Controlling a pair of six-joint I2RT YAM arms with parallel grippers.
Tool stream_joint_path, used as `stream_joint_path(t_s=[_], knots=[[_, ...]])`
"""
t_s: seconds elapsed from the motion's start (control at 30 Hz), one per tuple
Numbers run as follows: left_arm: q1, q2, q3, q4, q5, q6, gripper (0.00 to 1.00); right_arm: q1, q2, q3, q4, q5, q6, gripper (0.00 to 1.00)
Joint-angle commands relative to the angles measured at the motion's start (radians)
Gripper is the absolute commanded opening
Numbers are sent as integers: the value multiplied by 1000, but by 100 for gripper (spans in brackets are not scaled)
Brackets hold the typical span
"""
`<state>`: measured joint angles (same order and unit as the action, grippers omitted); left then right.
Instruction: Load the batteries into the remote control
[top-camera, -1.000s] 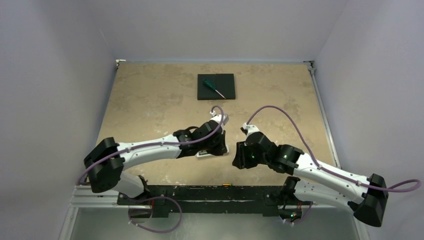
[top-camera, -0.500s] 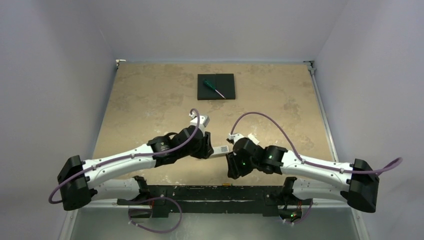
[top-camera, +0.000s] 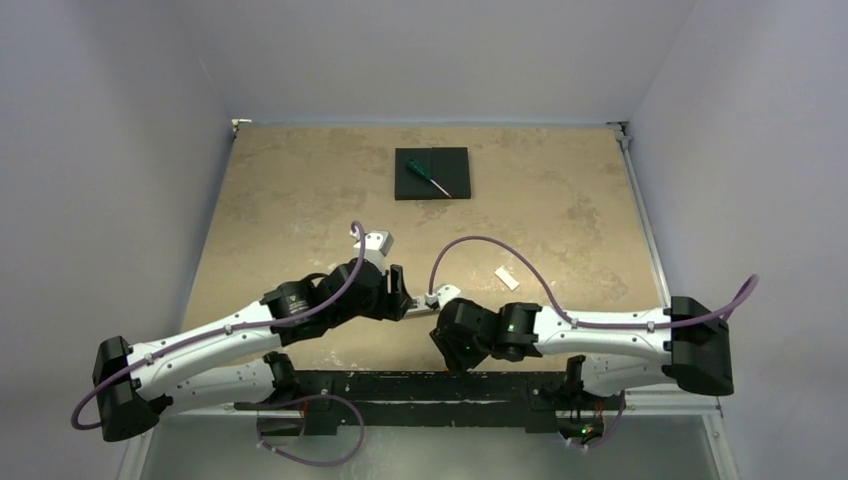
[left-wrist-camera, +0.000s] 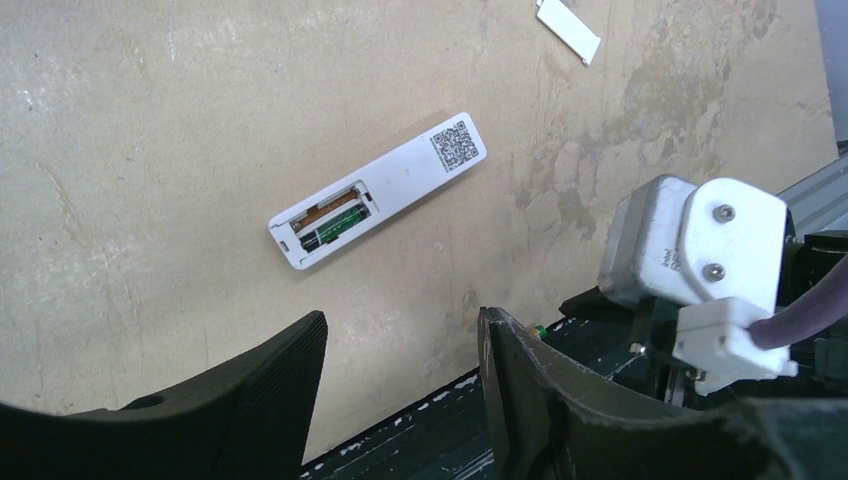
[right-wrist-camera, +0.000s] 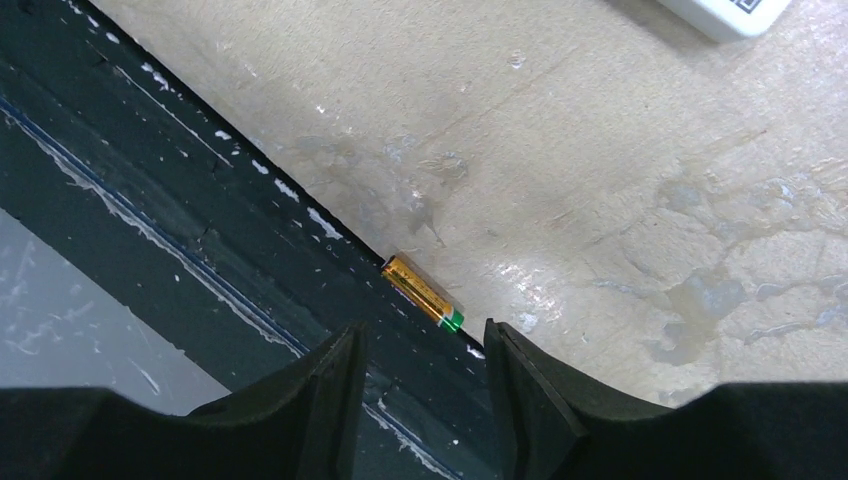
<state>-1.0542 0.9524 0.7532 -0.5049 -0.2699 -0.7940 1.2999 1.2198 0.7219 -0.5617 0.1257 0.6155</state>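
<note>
The white remote control (left-wrist-camera: 380, 190) lies back-up on the table with its battery bay uncovered. One dark green battery (left-wrist-camera: 335, 225) sits in the bay. A second battery (right-wrist-camera: 422, 292), gold with a green end, lies at the table's near edge against the black rail. My right gripper (right-wrist-camera: 425, 350) hangs open just above and short of this battery, touching nothing. My left gripper (left-wrist-camera: 400, 345) is open and empty, to the left of the remote and apart from it. In the top view the left gripper (top-camera: 400, 292) and right gripper (top-camera: 447, 350) are close together near the front edge.
A small white cover strip (top-camera: 507, 279) lies to the right of the grippers. The black square pad (top-camera: 450, 160) with a green-handled screwdriver (top-camera: 428, 177) sits at the back. The black rail (right-wrist-camera: 250, 230) runs along the near edge. The right wrist's camera housing (left-wrist-camera: 700, 250) is close to my left gripper.
My left gripper has opened and drawn back to the left. The right arm has swung left toward the near edge, its jaws opening wider.
</note>
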Motion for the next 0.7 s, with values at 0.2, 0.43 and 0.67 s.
stream_joint_path(t_s=[0.2, 0.43, 0.67], knots=[[1, -96, -56, -42, -34, -32, 57, 72, 128, 103, -21, 78, -108, 56], [2, -132, -64, -72, -31, -28, 57, 79, 213, 119, -38, 70, -124, 54], [1, -157, -82, -79, -32, -32, 57, 84, 252, 120, -41, 52, -136, 51]])
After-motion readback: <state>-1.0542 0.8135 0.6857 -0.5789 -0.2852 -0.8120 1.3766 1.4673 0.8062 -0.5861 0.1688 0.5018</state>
